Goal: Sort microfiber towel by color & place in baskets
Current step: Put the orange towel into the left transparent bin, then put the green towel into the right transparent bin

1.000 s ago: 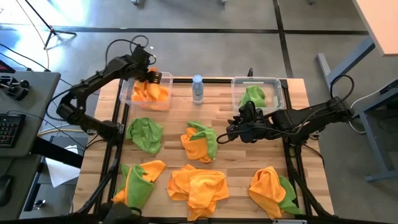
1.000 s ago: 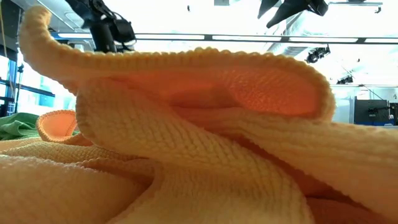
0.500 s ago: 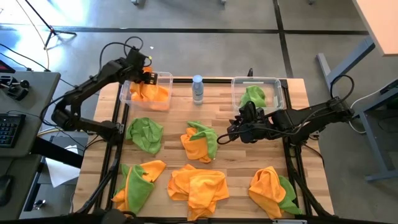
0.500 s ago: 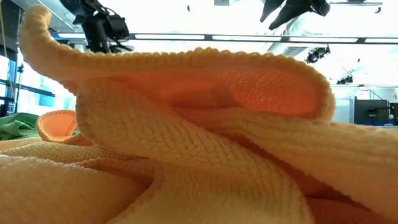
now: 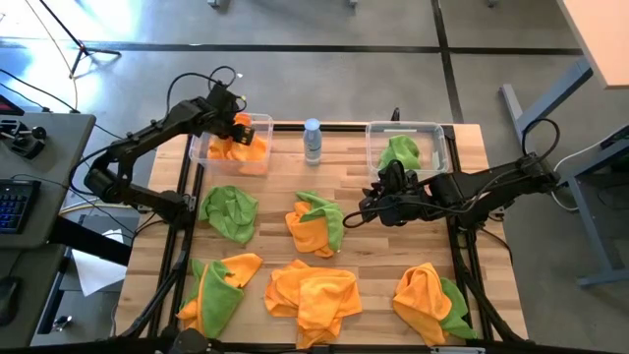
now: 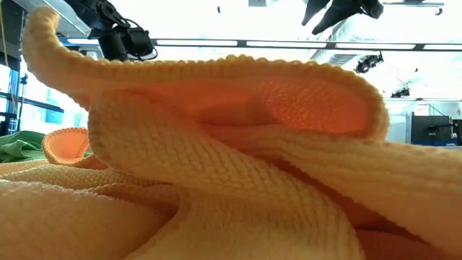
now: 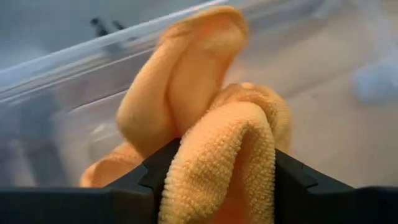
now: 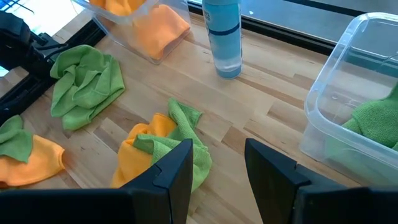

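High view first: we see the left gripper (image 5: pixel 239 126) over the clear plastic left basket (image 5: pixel 200 153), fingers pinched on a fuzzy orange towel (image 7: pixel 211 143) bunched into soft folds. Right gripper (image 5: pixel 365 208) hangs over the wood-slat table (image 5: pixel 275 193) near a crumpled green-and-orange pile (image 5: pixel 316 222), fingers apart. Green cloth (image 5: pixel 401 151) sits in the right basket (image 5: pixel 437 131).

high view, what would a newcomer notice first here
Bright orange and green microfiber towels lie bunched in piles across the wooden table. At its far edge stand two clear baskets: the left basket holds orange, where the left gripper grips an orange towel, and the right basket holds green. The right gripper hangs open mid-table.
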`<state>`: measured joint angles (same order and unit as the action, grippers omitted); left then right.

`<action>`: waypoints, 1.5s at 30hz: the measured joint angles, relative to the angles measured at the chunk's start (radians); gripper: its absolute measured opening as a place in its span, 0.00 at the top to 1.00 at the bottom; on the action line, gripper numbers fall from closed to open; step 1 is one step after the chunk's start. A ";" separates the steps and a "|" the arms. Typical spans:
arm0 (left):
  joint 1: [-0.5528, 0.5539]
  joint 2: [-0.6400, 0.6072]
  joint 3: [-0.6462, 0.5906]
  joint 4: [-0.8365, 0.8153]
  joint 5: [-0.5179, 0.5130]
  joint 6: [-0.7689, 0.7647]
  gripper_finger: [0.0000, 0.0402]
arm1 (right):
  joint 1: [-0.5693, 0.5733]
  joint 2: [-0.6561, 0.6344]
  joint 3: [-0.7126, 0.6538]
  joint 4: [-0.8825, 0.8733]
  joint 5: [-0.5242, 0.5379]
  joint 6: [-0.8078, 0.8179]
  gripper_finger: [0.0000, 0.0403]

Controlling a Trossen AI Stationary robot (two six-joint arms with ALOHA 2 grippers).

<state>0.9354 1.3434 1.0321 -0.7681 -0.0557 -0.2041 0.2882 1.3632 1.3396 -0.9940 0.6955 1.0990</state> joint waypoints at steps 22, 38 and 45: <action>0.004 -0.030 0.018 0.021 -0.057 -0.176 0.58 | 0.000 0.000 0.000 0.006 0.037 0.027 0.65; -0.200 -0.383 -0.104 0.035 0.056 -0.058 0.84 | -0.002 0.128 0.000 0.041 -0.008 -0.041 0.65; -0.391 -0.598 -0.272 0.256 0.129 -0.079 0.98 | -0.026 0.208 0.000 0.187 -0.051 -0.183 0.65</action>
<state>0.5445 0.7450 0.7597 -0.5120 0.0734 -0.2828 0.2627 1.5713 1.3396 -0.8075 0.6444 0.9164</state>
